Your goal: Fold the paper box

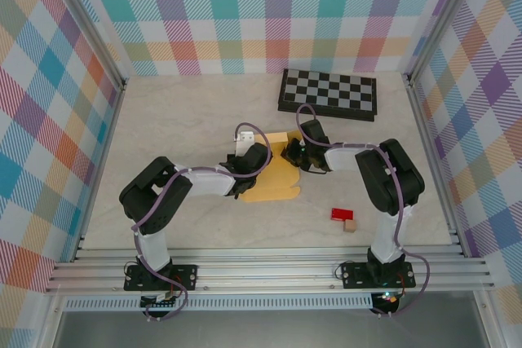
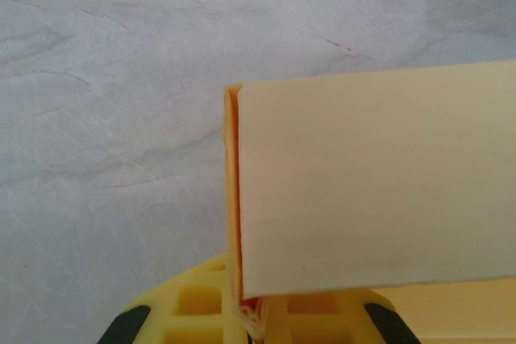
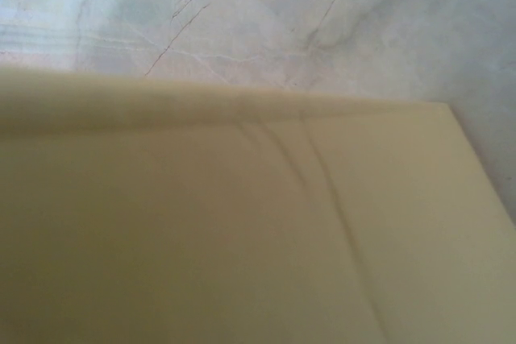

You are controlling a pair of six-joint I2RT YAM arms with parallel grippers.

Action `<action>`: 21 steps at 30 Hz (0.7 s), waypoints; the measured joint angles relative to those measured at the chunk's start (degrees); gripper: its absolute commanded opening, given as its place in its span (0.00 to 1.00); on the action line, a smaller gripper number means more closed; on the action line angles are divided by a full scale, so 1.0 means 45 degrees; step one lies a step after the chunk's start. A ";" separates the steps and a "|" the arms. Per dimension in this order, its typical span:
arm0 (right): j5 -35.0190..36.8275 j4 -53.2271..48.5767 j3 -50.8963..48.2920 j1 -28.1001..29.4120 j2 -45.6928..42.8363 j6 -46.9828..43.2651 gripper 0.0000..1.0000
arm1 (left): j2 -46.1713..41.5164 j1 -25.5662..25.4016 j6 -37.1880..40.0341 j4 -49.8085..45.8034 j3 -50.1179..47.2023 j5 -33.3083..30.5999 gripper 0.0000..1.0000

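Sitting in the middle of the bench (image 1: 179, 120) is the paper box (image 1: 276, 187), a thin yellow-orange sheet that is partly folded. Both arms reach in to it from each side. The left pincer (image 2: 251, 318) is closed tight on the paper. Seen from the left wrist, a folded edge of the sheet runs straight down between its yellow fingers (image 2: 197, 305), and a darker orange line shows inside the fold. A pale flat panel of the box spreads out to the right above the pincer. The right pincer (image 1: 292, 155) is at the far right side of the paper and is squeezed shut. I cannot tell if it pinches the paper or only sits beside it. From the right wrist the paper looks very near and blurry, with a few soft crease lines across it and the gray marbled bench behind. A black-and-white checkerboard (image 1: 329, 94) lies farther back on the bench, well apart from the paper. A small red block (image 1: 340, 214) and a small tan block (image 1: 350, 226) touch each other near the right arm's base.
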 measured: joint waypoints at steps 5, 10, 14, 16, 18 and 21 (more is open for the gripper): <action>0.0238 -0.0306 0.0121 0.0058 -0.0034 -0.0005 0.12 | 0.0000 0.0000 -0.0039 0.0000 0.0000 -0.0015 0.00; 0.0350 -0.1005 -0.0010 0.0044 -0.0685 -0.0437 0.15 | 0.0000 0.0000 -0.0029 0.0000 0.0000 -0.0029 0.00; 0.0155 -0.2084 -0.0005 -0.0136 -0.1715 -0.1647 0.16 | 0.0000 -0.0005 0.0019 0.0000 -0.0005 -0.0034 0.00; 0.0005 -0.2681 -0.0005 -0.0350 -0.2497 -0.2390 0.18 | 0.0000 -0.0005 0.0058 0.0000 -0.0005 -0.0039 0.00; -0.0112 -0.3177 -0.0015 -0.0738 -0.3317 -0.3211 0.19 | 0.0000 -0.0005 0.0151 0.0010 -0.0005 -0.0044 0.00; -0.0160 -0.4065 0.0107 -0.1608 -0.4313 -0.4789 0.24 | 0.0000 -0.0005 0.0306 0.0029 -0.0005 -0.0044 0.00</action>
